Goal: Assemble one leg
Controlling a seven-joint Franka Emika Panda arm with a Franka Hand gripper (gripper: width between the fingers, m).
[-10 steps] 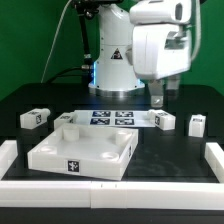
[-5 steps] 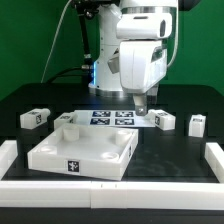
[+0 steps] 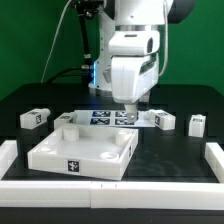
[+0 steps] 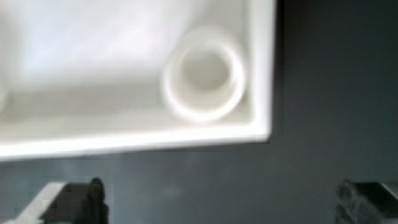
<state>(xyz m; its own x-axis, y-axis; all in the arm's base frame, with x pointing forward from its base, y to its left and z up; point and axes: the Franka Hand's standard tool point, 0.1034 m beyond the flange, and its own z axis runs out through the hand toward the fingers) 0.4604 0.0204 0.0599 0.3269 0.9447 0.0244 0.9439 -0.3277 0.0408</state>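
Several small white legs with black-and-white tags lie on the black table: one at the exterior view's left, one behind the tray, two at the right. The large white tray-like piece lies in front. My gripper hangs over the tray's far right corner, open and empty. In the wrist view the gripper shows two dark fingertips set wide apart over bare table, with the tray corner and its round socket beyond. No leg shows in the wrist view.
The marker board lies flat behind the tray, partly hidden by my gripper. White raised borders run along the table's front, left and right. The robot base stands at the back.
My arm has swung toward the exterior view's left, from above the two right-hand legs to over the tray's far right corner. The gripper has stayed open and empty. The parts have not moved.
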